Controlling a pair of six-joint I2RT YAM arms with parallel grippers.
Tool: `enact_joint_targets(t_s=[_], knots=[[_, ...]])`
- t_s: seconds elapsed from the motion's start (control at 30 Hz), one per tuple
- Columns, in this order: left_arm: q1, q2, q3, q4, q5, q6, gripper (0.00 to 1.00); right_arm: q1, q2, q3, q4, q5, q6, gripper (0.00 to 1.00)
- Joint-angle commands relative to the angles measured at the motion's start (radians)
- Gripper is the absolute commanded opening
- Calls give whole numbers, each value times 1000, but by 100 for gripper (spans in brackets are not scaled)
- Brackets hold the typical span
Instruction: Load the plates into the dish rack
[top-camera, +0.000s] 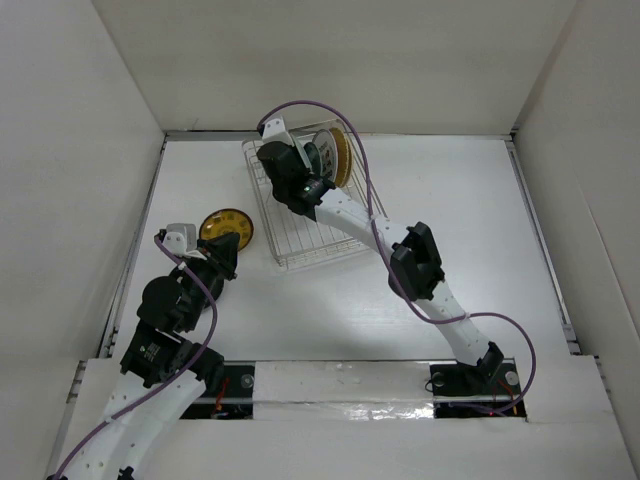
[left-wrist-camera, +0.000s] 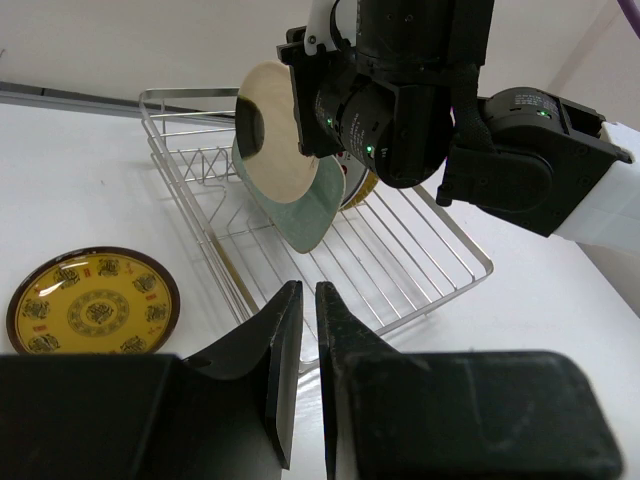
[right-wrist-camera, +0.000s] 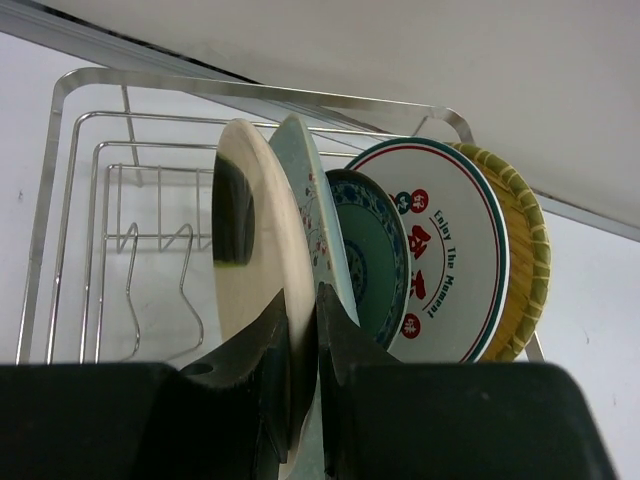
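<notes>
At the table's (top-camera: 460, 250) left side, the yellow plate (left-wrist-camera: 92, 305) lies flat, outside the rack (top-camera: 300, 240) and near its left wall. The left gripper (left-wrist-camera: 308, 300) hovers near this plate. Its jaws stand almost together, with nothing between them.

At centre, the rack carries a row of plates on edge at its far end. The right gripper (right-wrist-camera: 303, 345) reaches into the rack, its jaws pinched on the rim of the cream plate (right-wrist-camera: 245, 250). This plate is at the left end of the row, close against the green dish (right-wrist-camera: 305, 190). To its right stand the teal plate (right-wrist-camera: 372, 250), the white plate (right-wrist-camera: 450, 245) and the tan plate (right-wrist-camera: 525, 265), each close against the next.

Step in hand, as judged: seating the cream plate in its slot. The next move calls for three actions:
- Confirm that the rim rests between prongs.
- Open the right jaws.
- Draw the gripper back without dragging the green dish.

The yellow plate is not yet loaded. It lies flat, so a finger would probably have to get under its rim.

Not resolved:
- The cream plate's bottom edge shows in front of the green dish, but contact with the wires cannot be told.
- It cannot be told whether the green dish's rim is also caught in the jaws.
- The prongs under the row are hidden.
- In the top view the right arm covers the left end of the row.
</notes>
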Motion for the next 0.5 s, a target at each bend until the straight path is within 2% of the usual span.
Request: enact_joint_targets(t_s=[0.0,0.2,0.3,0.47], knots=[[0,-5,10,51,-1,0,9,-10,3,48,76,65,-57,0],[0,6,10,48,-13,0,9,-10,42,57,98,116,-33,0],[0,12,12,48,-16,0,9,-10,-30,-24,202,120,-39,0],[0,23,13,51,-18,2,9,-10,-107,-50,288,151,-66,0]])
